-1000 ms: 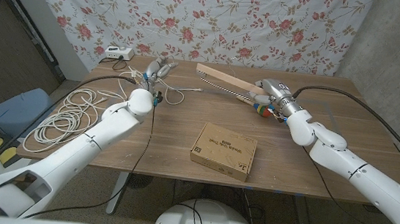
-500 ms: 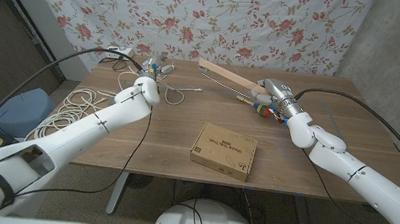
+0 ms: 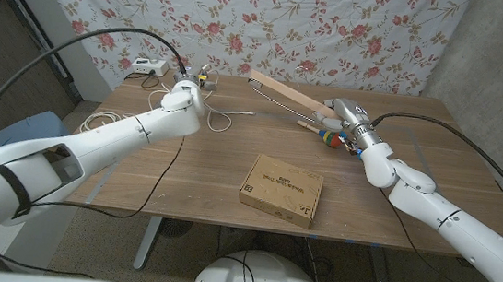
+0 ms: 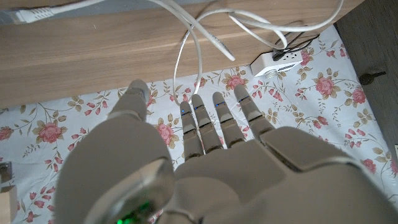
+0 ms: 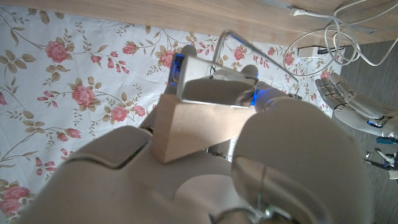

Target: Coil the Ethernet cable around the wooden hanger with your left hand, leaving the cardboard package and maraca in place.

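Observation:
My right hand [image 3: 344, 118] grips one end of the wooden hanger [image 3: 280, 92] and holds it raised over the table's far side; the wood [image 5: 208, 99] and its metal hook [image 5: 239, 38] show between the fingers. The maraca [image 3: 327, 135] lies just under that hand. The white Ethernet cable [image 3: 215, 114] loops on the table near my left hand [image 3: 192, 83], which hovers at the far left with fingers [image 4: 221, 121] straight and apart. A strand of cable [image 4: 181, 68] runs past the fingertips. The cardboard package [image 3: 281, 190] lies flat near the front edge.
A white power strip [image 3: 148, 65] with plugged leads sits at the table's far left corner. A floral cloth hangs behind the table. My left arm crosses over the table's left side, hiding most of the cable coil there. A blue seat [image 3: 11, 136] stands left of the table.
My left arm has swung toward the table's far left, carrying the hand down and back toward the power strip. The right hand and hanger have barely moved.

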